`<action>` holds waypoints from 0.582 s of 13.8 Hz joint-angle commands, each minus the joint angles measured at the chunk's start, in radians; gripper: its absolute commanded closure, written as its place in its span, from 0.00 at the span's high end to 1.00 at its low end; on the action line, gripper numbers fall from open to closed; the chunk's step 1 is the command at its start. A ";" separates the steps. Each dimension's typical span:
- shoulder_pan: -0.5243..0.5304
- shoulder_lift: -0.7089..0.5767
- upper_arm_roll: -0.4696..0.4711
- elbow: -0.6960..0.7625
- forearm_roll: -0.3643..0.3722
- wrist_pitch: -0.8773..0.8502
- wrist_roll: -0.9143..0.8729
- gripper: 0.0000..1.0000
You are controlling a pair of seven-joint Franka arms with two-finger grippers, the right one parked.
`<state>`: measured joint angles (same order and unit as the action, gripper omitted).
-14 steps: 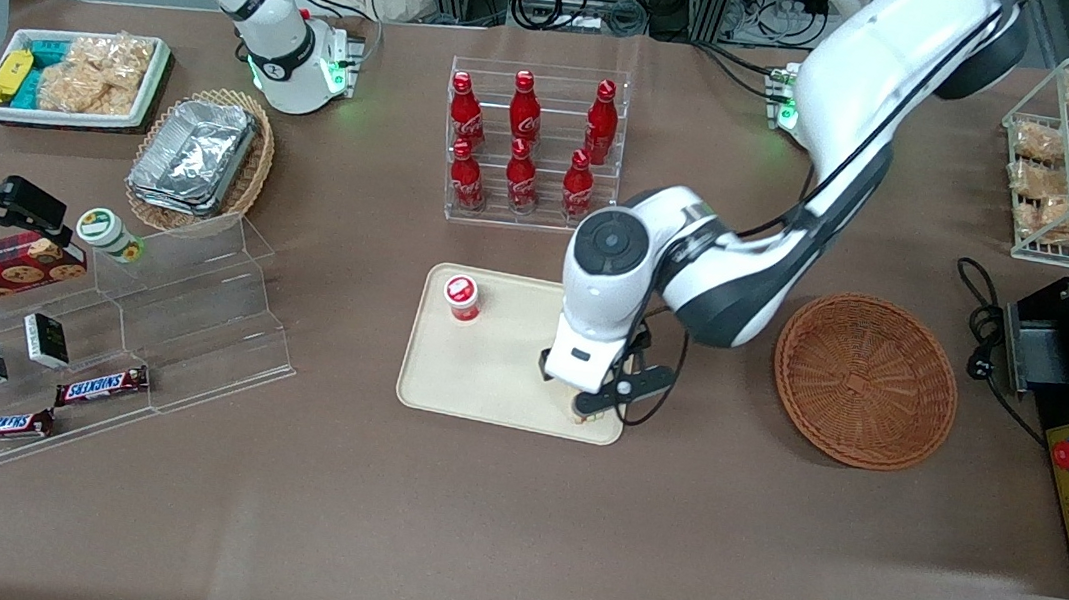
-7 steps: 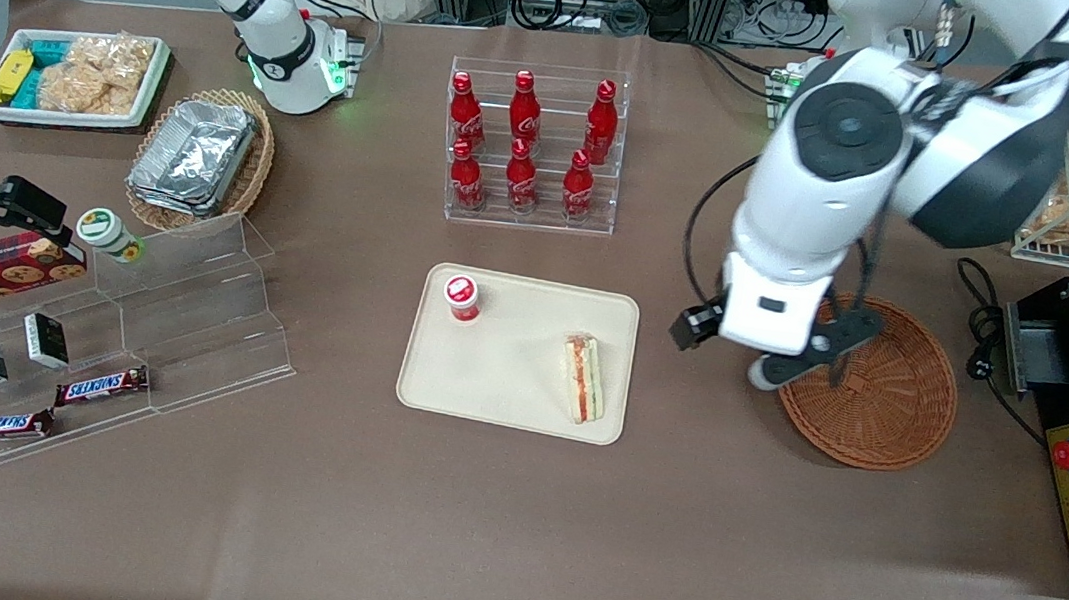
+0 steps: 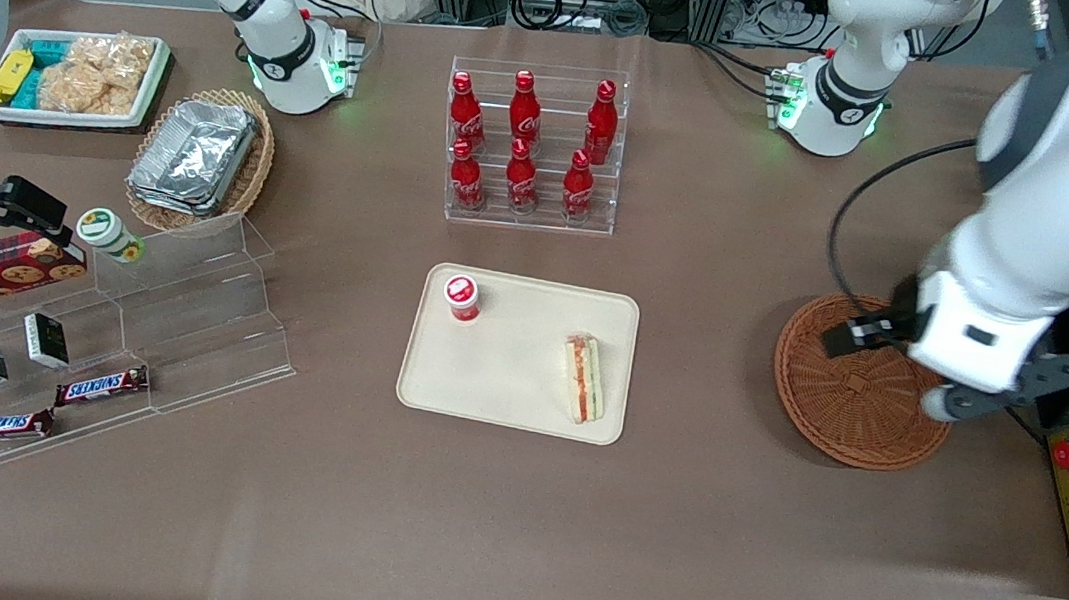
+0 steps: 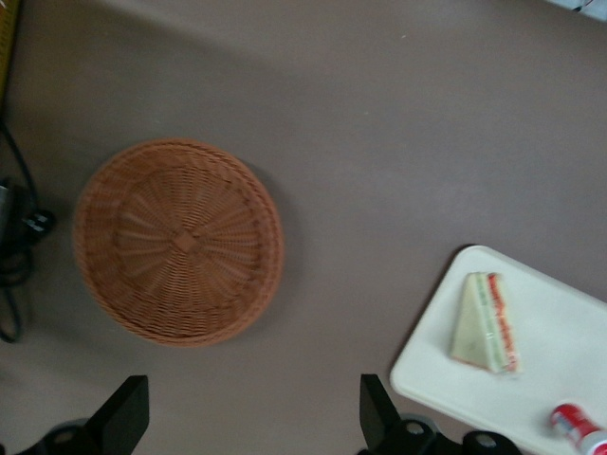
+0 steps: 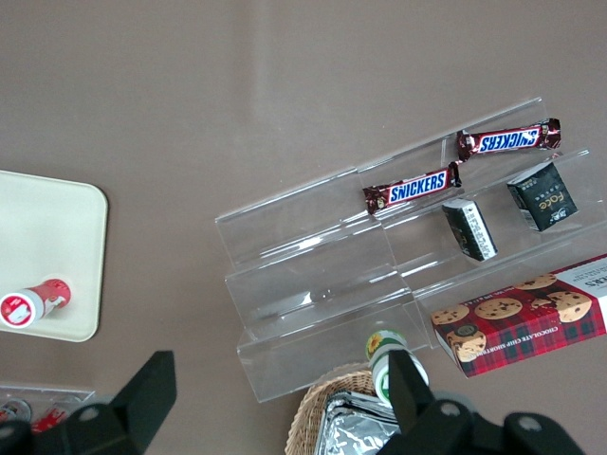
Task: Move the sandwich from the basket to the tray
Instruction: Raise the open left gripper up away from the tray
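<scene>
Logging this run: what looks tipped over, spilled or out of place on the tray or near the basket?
Nothing stands out. The sandwich lies whole on the tray, beside an upright red-capped cup. The basket sits flat with nothing in it. The open tool hovers over the basket, holding nothing.

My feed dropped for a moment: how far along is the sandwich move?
It looks done. The sandwich lies on the cream tray, near the red-capped cup. The reddish wicker basket holds nothing. The left arm's claw is open and holds nothing, up above the table beside the basket. Nothing looks left to move.
</scene>
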<state>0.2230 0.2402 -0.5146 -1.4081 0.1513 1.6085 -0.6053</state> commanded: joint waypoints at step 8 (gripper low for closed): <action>-0.257 -0.315 0.525 -0.288 -0.144 0.033 0.449 1.00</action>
<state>-0.0038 0.0358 -0.0090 -1.5708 0.0183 1.5990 -0.1682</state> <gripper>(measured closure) 0.000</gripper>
